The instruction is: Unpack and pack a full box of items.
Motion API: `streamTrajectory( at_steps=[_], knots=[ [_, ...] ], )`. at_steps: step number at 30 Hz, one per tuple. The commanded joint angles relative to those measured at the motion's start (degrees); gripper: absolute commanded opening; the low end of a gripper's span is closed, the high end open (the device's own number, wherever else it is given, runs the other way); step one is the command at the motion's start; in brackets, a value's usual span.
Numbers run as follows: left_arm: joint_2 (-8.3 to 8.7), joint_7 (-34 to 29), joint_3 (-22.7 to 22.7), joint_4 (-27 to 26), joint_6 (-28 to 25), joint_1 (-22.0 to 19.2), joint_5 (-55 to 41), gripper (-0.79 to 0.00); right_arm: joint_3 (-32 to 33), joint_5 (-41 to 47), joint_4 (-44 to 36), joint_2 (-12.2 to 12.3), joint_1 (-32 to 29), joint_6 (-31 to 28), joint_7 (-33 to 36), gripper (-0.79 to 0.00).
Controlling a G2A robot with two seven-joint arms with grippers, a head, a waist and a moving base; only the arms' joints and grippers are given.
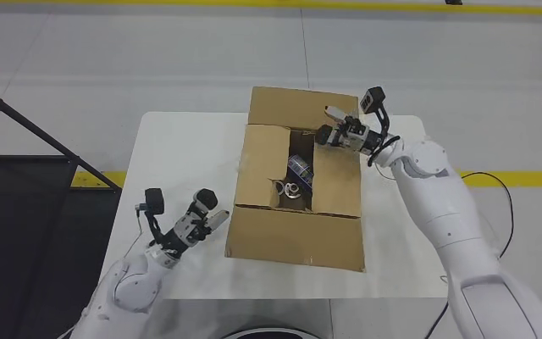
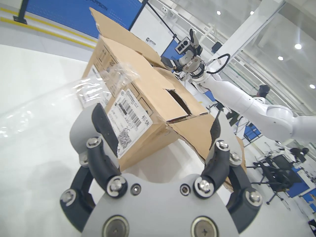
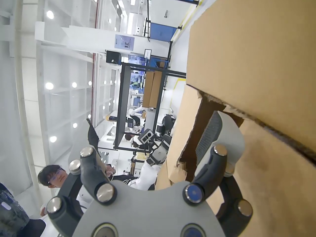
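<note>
The open brown cardboard box [image 1: 262, 165] sits mid-table. The right gripper [image 1: 327, 124], jaws spread, hangs at its 1 o'clock rim, with the dark blue packet [image 1: 300, 168] inside toward 7 o'clock. The left gripper [image 1: 213, 208], also spread, is farther off at 8 o'clock.

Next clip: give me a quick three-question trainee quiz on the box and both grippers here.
1. True or false: the left gripper is open and empty, beside the box.
2. The right gripper is: A) over bare table; B) at the box's rim; C) down on the floor.
3. Fill in: the box's flaps are ___, with items inside.
Key: 1 true; 2 B; 3 open.
</note>
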Motion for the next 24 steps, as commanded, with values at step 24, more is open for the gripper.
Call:
streamTrajectory(
  at_steps=[24],
  knots=[
    [0.04, -3.4, 5.6, 0.7, -1.8, -3.7, 3.0, 0.0, 0.0, -2.4, -8.0, 0.1, -4.4, 7.9, 3.6, 0.0]
  ],
)
